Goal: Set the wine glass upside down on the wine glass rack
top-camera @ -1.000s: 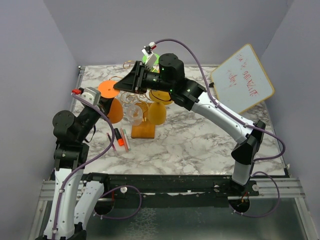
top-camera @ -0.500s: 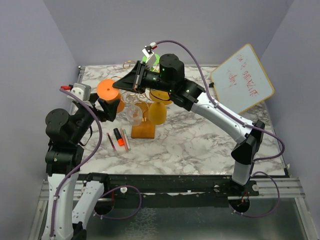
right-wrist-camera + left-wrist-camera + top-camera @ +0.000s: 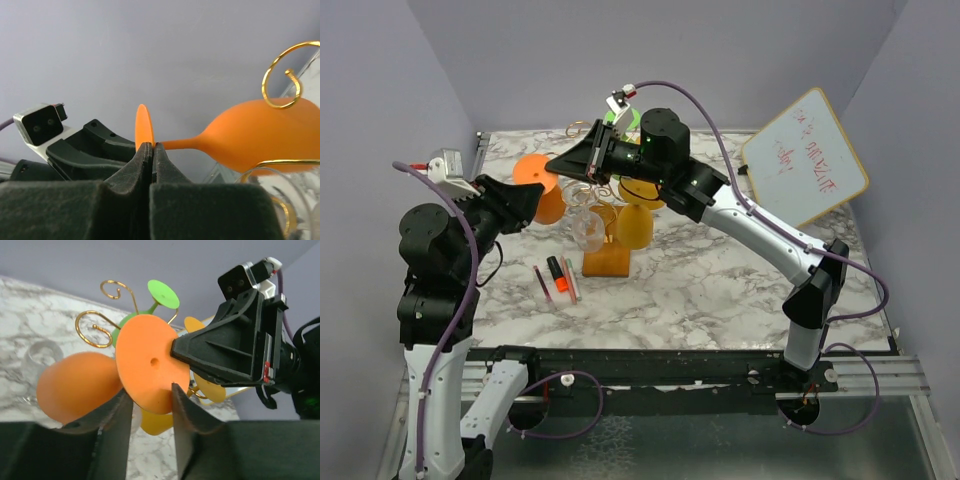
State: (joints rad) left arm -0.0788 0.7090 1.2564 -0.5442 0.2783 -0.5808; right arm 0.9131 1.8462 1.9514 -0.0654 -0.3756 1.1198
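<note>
Room: plain lavender-grey walls [image 3: 380, 90] on the left, far and right sides; a whiteboard [image 3: 805, 157] with red writing leans at far right.
Surface: white marble-patterned tabletop [image 3: 720, 280]; a few markers [image 3: 558, 278] lie near left, just beside the rack's wooden base [image 3: 605, 262].
Wine glass rack [image 3: 95, 325]: stands mid-table, left of centre, its gold spiral arms spreading. A yellow glass [image 3: 633, 228] and a clear glass [image 3: 588, 228] hang bowl-down on it; a green glass [image 3: 163, 293] sits at the far side.
Orange wine glass [image 3: 548, 205]: in the air at the rack's left, roughly upside down, foot disc pointing up, bowl close to the spirals.
Right gripper [image 3: 151, 146]: jaws pinched tight on the rim of the orange foot disc.
Left gripper [image 3: 151, 390]: fingers parted, holding nothing yet, closing at the disc's edge.
Step in hand: likely the glass being passed from the right gripper to the left, not yet hung.
Next move: probably close the left gripper on the foot disc, then let go with the right.
</note>
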